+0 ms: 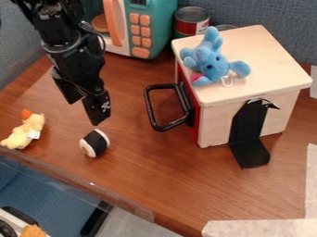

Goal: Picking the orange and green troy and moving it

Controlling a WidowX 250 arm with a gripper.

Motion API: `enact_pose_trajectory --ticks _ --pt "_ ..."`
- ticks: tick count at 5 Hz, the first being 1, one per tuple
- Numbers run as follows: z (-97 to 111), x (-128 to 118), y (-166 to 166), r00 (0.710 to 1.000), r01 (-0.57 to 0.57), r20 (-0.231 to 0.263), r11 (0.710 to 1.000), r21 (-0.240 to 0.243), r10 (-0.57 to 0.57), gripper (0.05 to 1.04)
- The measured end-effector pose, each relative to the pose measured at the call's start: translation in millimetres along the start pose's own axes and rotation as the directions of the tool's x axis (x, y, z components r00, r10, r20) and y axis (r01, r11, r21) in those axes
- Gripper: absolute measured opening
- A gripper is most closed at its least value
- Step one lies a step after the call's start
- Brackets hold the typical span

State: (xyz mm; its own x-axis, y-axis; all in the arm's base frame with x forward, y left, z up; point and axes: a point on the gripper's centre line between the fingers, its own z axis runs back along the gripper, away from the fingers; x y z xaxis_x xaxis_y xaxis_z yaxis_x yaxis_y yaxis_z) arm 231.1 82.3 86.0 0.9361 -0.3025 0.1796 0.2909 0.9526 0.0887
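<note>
At upper left, the gripper hangs moderately parted and empty, so picking and moving both seem undone

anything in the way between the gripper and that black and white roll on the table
Nothing visible stands between the gripper and the black and white roll; the yellow duck toy lies off toward the view's left edge.

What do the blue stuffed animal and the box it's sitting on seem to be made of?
The blue stuffed animal looks like soft plush fabric with a matte, fuzzy surface, judging by its rounded, floppy limbs. The box appears to be pale wood, perhaps plywood, smooth and lightly finished; its beige top and sides suggest that, while its front is red, possibly painted.
</note>
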Motion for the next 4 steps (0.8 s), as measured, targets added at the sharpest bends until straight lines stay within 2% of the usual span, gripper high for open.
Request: enact_pose_trajectory --ticks 1,2,3,4 --pt "-6.7 -1.0 -0.2 1.000 -0.010 -0.021 1.000 -0.018 0.010 1.001" --pt "-25.6 13.6 44.5 0.990 -0.137 -0.042 0.990 -0.018 0.136 1.001" --pt "-39.3 20.7 98.4 0.962 -0.270 -0.042 0.963 -0.008 0.269 1.001" --pt "-56.7 23.2 149.0 0.936 -0.346 -0.049 0.937 0.053 0.348 1.001"
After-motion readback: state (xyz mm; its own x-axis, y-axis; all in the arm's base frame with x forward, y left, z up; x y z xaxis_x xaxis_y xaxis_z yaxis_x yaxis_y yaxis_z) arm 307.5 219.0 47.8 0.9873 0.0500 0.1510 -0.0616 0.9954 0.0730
